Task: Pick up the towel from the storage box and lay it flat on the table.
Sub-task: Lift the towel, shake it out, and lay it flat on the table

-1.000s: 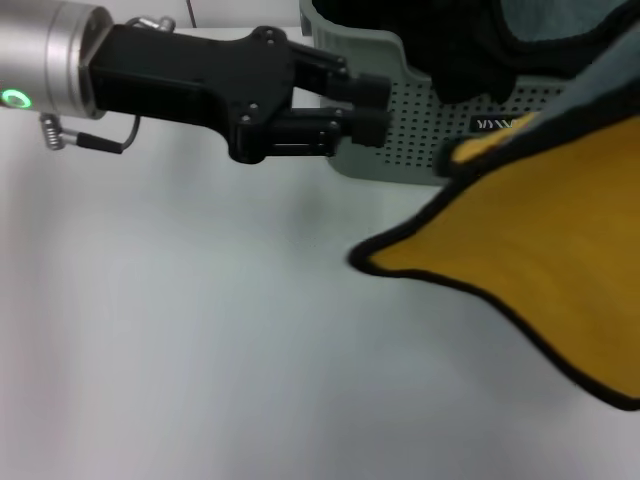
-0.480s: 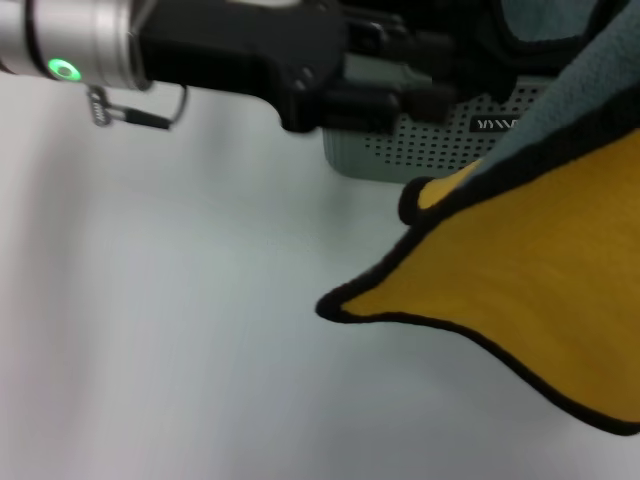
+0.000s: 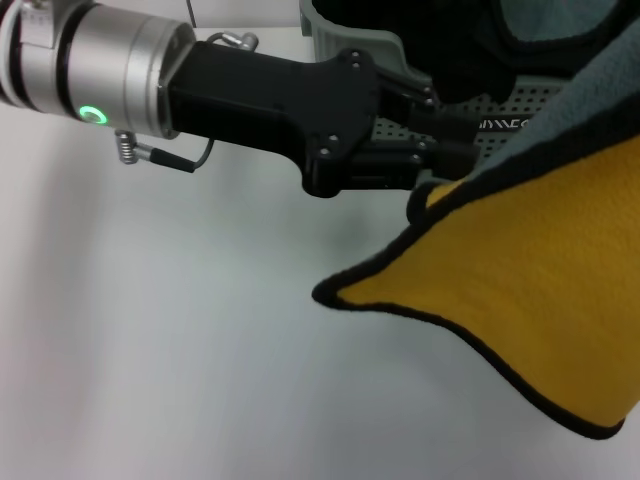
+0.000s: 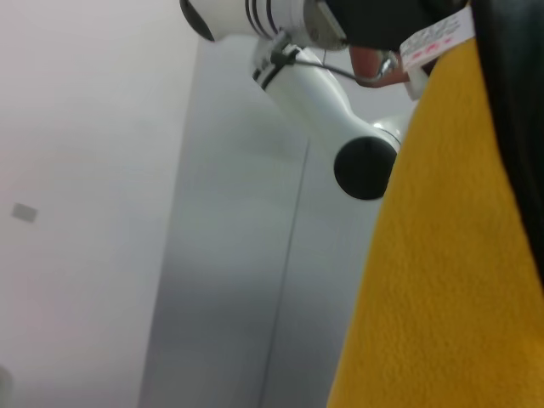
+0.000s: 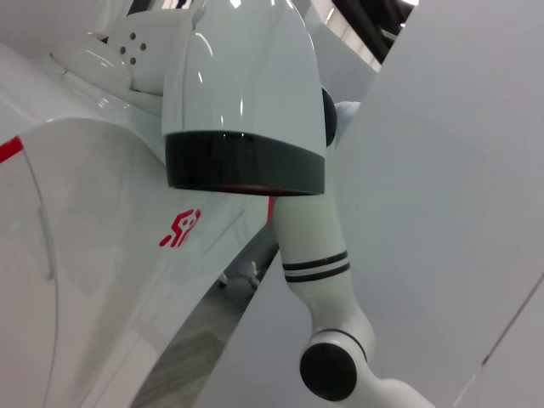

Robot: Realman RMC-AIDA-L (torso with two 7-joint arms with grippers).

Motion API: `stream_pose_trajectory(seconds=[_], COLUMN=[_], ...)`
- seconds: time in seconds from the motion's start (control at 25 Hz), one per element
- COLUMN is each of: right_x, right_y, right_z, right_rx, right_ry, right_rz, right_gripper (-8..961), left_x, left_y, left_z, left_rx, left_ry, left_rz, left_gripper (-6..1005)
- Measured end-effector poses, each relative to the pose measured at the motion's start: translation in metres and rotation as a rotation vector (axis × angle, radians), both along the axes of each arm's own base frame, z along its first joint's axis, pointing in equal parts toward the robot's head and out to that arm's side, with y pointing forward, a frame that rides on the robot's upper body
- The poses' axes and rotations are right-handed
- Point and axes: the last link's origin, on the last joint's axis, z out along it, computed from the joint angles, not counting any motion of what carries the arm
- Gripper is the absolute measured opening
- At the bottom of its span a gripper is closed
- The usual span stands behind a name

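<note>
The left tool (image 3: 455,150) reaches in front of the storage box (image 3: 400,55), its black fingers (image 3: 445,125) slightly parted at the upper corner of the towel (image 3: 530,290); whether they grip it I cannot tell. The towel hangs yellow face out above the tabletop (image 3: 150,350), below and beside the tool.

The towel's (image 4: 442,255) yellow face hangs beside a white robot arm (image 4: 327,93).

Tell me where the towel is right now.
In the head view the towel hangs on the right above the table, its corner beside the left claw, before the storage box.
</note>
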Motion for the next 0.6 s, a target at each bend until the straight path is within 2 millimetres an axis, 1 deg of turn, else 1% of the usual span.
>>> stream_pose_trajectory(seconds=[0.08, 0.16, 0.2, 0.24, 0.4, 0.48, 0.6], right_x=[0.007, 0.014, 0.019, 0.022, 0.041, 0.048, 0.06], right_y=[-0.001, -0.002, -0.004, -0.004, -0.009, -0.01, -0.014], right_z=[0.0, 0.001, 0.001, 0.001, 0.002, 0.003, 0.002], right_rx=[0.001, 0.003, 0.004, 0.005, 0.009, 0.013, 0.016], right_ry=[0.002, 0.009, 0.012, 0.012, 0.017, 0.021, 0.03], right_rz=[-0.02, -0.041, -0.056, -0.065, -0.125, -0.147, -0.186], right_gripper=[55, 56, 56, 57, 58, 59, 60], left_x=[-0.002, -0.009, -0.014, -0.014, -0.026, -0.031, -0.036], left_y=[0.0, 0.001, 0.003, 0.003, 0.005, 0.004, 0.002], left_z=[0.002, 0.012, 0.021, 0.021, 0.04, 0.049, 0.055], left_rx=[0.011, 0.059, 0.091, 0.091, 0.161, 0.196, 0.226], left_ry=[-0.002, -0.012, -0.016, -0.016, -0.022, -0.015, -0.006], left_rz=[0.003, 0.02, 0.034, 0.034, 0.057, 0.058, 0.054], left_gripper=[386, 360, 330, 300, 179, 4, 6])
